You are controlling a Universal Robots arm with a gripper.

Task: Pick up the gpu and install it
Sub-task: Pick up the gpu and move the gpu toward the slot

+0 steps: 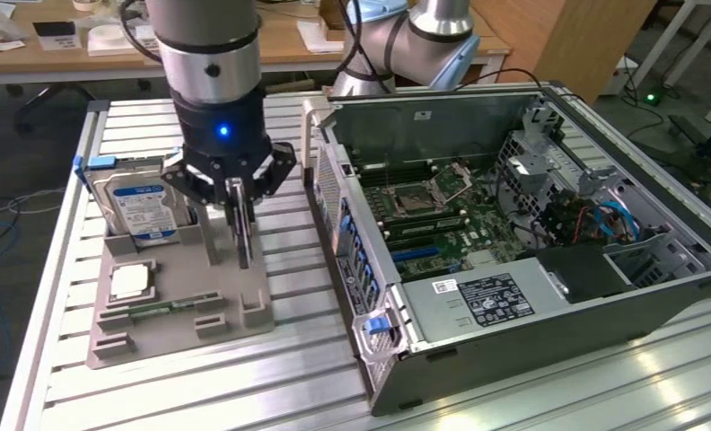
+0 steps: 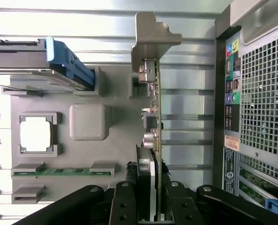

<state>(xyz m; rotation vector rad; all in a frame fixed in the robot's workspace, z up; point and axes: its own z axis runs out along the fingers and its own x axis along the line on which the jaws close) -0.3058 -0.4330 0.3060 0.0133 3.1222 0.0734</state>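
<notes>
The gpu (image 1: 245, 241) is a thin dark card standing on edge at the right side of the grey parts holder (image 1: 170, 346). My gripper (image 1: 238, 224) comes down on it from above, its two fingers closed on the card's faces. In the wrist view the gpu (image 2: 154, 108) runs edge-on away from the gripper (image 2: 155, 161), with its metal bracket (image 2: 150, 40) at the far end. I cannot tell whether the card's lower edge still sits in the holder. The open computer case (image 1: 512, 224) lies to the exterior view's right, its motherboard (image 1: 445, 211) exposed.
The holder also carries a silver hard drive (image 1: 140, 208) with a blue-white label, a square processor (image 1: 132, 280) and a green memory stick (image 1: 164, 307). The case's rear wall (image 2: 260, 93) stands close beside the card. Everything rests on a slatted metal table (image 1: 295, 377).
</notes>
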